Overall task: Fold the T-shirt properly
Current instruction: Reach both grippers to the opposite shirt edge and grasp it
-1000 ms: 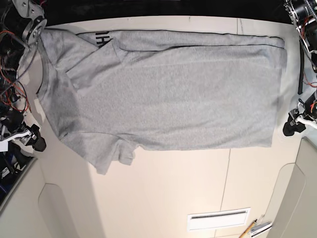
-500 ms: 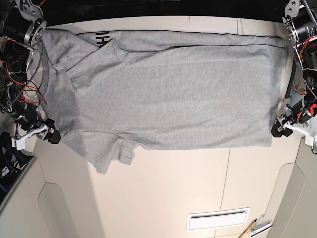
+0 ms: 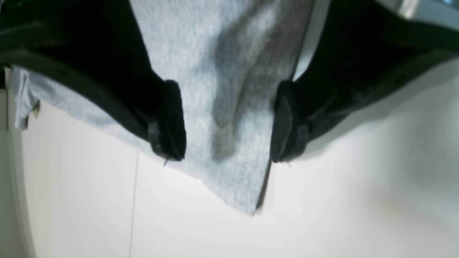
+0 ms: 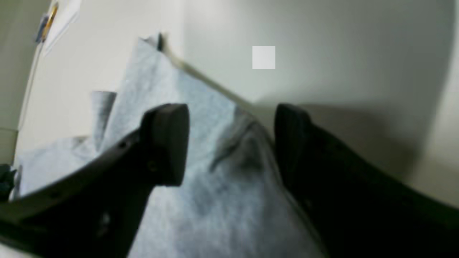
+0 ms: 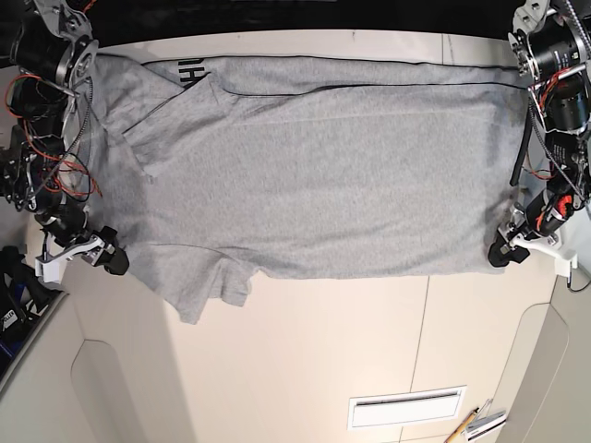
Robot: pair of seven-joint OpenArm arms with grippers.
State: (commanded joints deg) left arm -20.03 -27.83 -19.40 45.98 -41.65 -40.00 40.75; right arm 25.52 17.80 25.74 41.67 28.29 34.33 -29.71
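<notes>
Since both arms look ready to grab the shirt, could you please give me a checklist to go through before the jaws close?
1. Left gripper open, astride cloth: ok.
2. Right gripper open, astride cloth: ok.
3. T-shirt corner lies between left jaws: ok.
4. Cloth bunched between right jaws, layers caught: cannot tell.
5. Shirt lies flat on the table: not ok, upper sleeve folded over, lettering showing.
6. Jaws touching the table: cannot tell.

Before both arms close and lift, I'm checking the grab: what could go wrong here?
1. The left gripper straddles a raised ridge of the T-shirt; closing may pinch only the top layer.
2. The right gripper sits right at the cloth's edge, jaws open, so it could slip off.
</notes>
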